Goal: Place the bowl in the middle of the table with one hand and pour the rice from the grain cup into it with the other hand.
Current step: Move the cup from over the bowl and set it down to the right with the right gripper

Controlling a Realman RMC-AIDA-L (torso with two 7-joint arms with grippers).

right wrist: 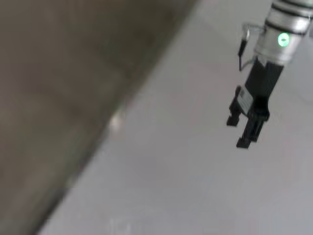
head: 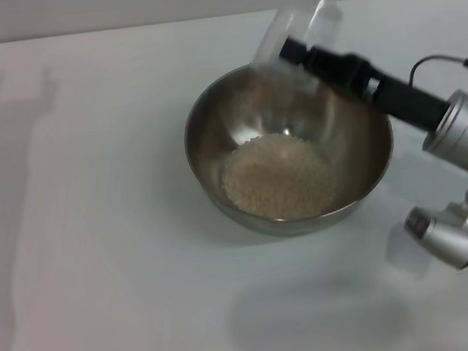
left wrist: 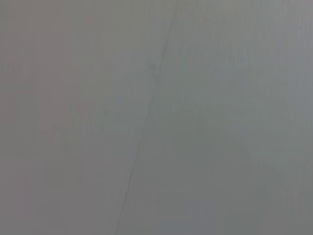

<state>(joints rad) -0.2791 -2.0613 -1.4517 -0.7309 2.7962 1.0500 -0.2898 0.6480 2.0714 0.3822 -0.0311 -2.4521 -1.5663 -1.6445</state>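
The steel bowl (head: 203, 174) stands on the white table (head: 93, 264) near its middle. A pale mound of rice (head: 277, 177) lies in its bottom. My right gripper (head: 295, 52) reaches in from the right and is shut on the clear grain cup (head: 299, 28). The cup is tipped over the bowl's far rim, and no rice shows inside it. My left gripper (right wrist: 243, 131) is out of the head view. It shows far off in the right wrist view, hanging above the table, open and empty.
The left arm's shadow (head: 13, 122) falls on the left part of the table. The left wrist view shows only a plain grey surface (left wrist: 156, 117). The steel bowl's side, close up, shows in the right wrist view.
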